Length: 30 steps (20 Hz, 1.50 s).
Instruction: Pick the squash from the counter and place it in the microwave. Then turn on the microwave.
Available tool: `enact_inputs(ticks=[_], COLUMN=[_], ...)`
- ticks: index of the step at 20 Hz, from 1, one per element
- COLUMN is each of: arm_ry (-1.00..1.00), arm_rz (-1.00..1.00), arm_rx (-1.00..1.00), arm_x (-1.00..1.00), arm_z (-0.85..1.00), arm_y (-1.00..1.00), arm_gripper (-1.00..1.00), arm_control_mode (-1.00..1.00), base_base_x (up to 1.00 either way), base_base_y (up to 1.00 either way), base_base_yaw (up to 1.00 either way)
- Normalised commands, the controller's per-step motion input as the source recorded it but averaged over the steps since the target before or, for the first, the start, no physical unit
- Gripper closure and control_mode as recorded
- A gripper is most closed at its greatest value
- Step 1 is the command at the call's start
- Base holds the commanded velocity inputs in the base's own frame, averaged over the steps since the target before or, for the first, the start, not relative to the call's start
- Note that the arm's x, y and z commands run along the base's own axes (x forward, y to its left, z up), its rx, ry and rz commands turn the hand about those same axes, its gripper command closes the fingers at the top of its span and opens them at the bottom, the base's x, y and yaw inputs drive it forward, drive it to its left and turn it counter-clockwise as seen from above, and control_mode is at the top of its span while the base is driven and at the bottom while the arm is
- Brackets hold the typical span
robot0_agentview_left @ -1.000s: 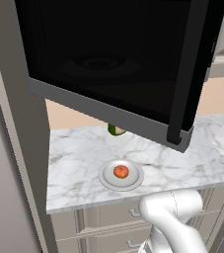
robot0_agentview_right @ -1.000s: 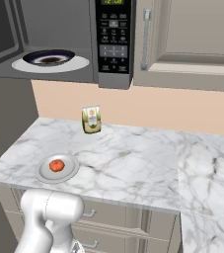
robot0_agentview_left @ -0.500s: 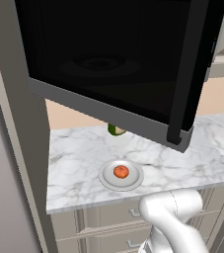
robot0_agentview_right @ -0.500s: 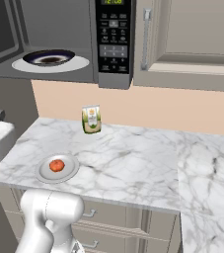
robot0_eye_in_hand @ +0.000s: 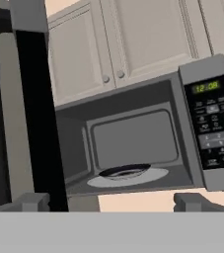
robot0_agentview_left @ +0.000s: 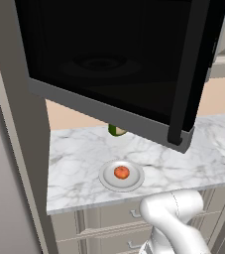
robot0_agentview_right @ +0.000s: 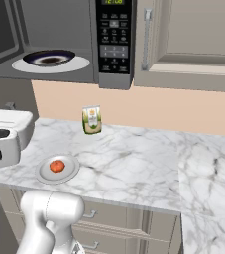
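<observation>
Tool (robot0_eye_in_hand: 112,201) spread wide, nothing between its tips; I see it raised in front of the microwave (robot0_eye_in_hand: 133,143), facing the open cavity. Microwave door (robot0_agentview_left: 119,74) swung out over the tabletop (robot0_agentview_right: 134,158). Squash (robot0_agentview_right: 57,166) sits on the white plate (robot0_agentview_right: 69,173), below the microwave. Carton (robot0_agentview_right: 91,119) stands upright behind the plate, under the microwave's button panel (robot0_agentview_right: 114,39).

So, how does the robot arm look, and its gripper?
The arm is glossy white, made of thick rounded tube segments that bend like an elbow. A boxy white part of it has dark recessed slots on its side. The gripper has two small grey, blocky fingertips. I see no cables.
</observation>
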Motion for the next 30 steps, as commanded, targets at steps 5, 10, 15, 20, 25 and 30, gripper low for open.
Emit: enact_inputs(ticks=[5, 10, 15, 20, 25, 30], arm_ry=[0.0, -0.01, 0.0, -0.01, -0.01, -0.02], arm_rz=[0.21, 0.22, 0.23, 0.24, 0.23, 0.18], arm_rx=[0.0, 0.0, 0.0, 0.0, -0.01, -0.03], arm_x=[0.23, 0.23, 0.26, 0.27, 0.35, 0.29], arm_z=[-0.01, 0.0, 0.0, -0.03, -0.04, -0.01], arm_y=[0.0, -0.01, 0.0, 0.01, 0.14, 0.25], arm_gripper=[-1.0, -1.0, -1.0, -1.0, -1.0, -1.0], arm_control_mode=[-1.0, -1.0, -1.0, -1.0, -1.0, -1.0], base_base_x=[0.0, 0.0, 0.0, 0.0, 0.0, 0.0], base_base_y=[0.0, 0.0, 0.0, 0.0, 0.0, 0.0], base_base_yaw=[0.0, 0.0, 0.0, 0.0, 0.0, 0.0])
